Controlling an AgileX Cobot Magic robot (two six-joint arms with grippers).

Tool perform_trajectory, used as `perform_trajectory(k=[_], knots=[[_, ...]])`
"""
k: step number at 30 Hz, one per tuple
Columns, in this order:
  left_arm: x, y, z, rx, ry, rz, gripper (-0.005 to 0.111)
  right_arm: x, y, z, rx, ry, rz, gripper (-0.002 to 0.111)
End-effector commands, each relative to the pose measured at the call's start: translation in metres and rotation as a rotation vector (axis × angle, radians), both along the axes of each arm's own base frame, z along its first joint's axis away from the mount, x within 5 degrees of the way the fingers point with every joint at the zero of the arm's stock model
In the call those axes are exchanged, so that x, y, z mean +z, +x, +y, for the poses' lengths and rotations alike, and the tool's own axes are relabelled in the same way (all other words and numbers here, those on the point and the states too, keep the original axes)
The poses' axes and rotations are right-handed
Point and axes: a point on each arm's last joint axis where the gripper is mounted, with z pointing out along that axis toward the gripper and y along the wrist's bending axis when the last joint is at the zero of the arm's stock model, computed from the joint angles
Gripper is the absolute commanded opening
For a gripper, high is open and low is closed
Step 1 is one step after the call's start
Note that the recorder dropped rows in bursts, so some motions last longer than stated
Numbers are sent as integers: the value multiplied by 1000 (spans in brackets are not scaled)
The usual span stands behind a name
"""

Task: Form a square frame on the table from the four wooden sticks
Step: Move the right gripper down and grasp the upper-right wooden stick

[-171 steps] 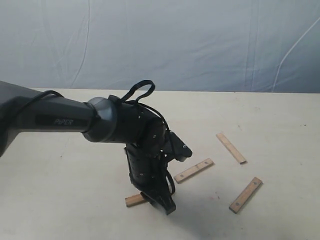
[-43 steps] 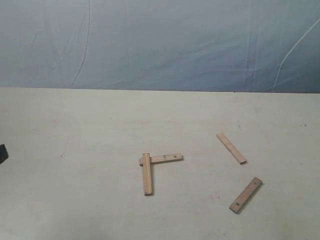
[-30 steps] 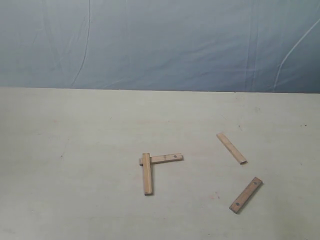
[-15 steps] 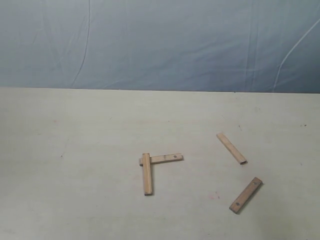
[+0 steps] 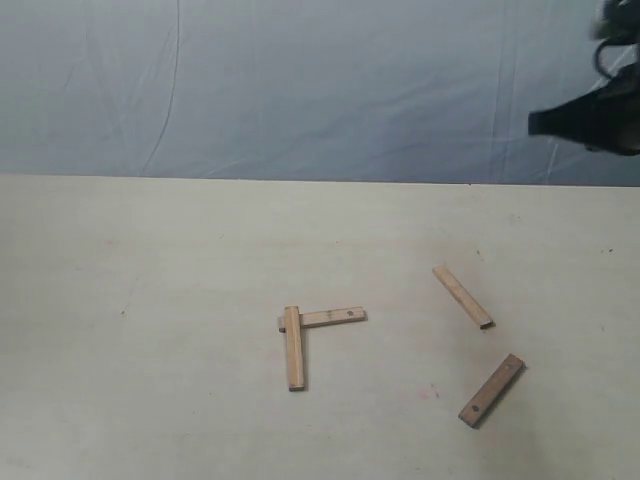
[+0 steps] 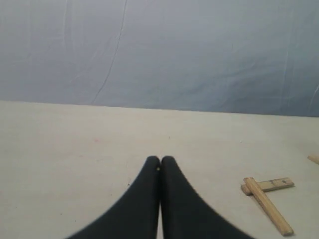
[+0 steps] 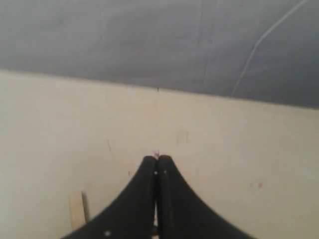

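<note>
On the matte, faintly specked cream table (image 5: 150, 300), two flat light-brown wooden strips form an L: the near strip (image 5: 293, 350) lies across the end of the cross strip (image 5: 332, 317). A third strip (image 5: 462, 296) and a holed fourth strip (image 5: 491, 389) lie loose and slanted, well to the right. The left gripper (image 6: 160, 160) and the right gripper (image 7: 156, 159) each press their smooth black tapered fingers together, holding nothing.
</note>
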Motion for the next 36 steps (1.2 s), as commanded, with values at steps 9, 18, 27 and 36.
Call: perform_trajectory(k=[9,18,27,36], knots=[[-7,-1,-1,-24,49,59,0,-96,50,62,192,-173,655,50],[-7,-1,-1,-24,49,59,0,-135,79,75,200,-135,749,50],[-7,-1,-1,-24,49,59,0,-165,86,77,225,-165,818,50],[-7,-1,-1,-24,49,59,0,-176,87,77,243,-177,830,50]])
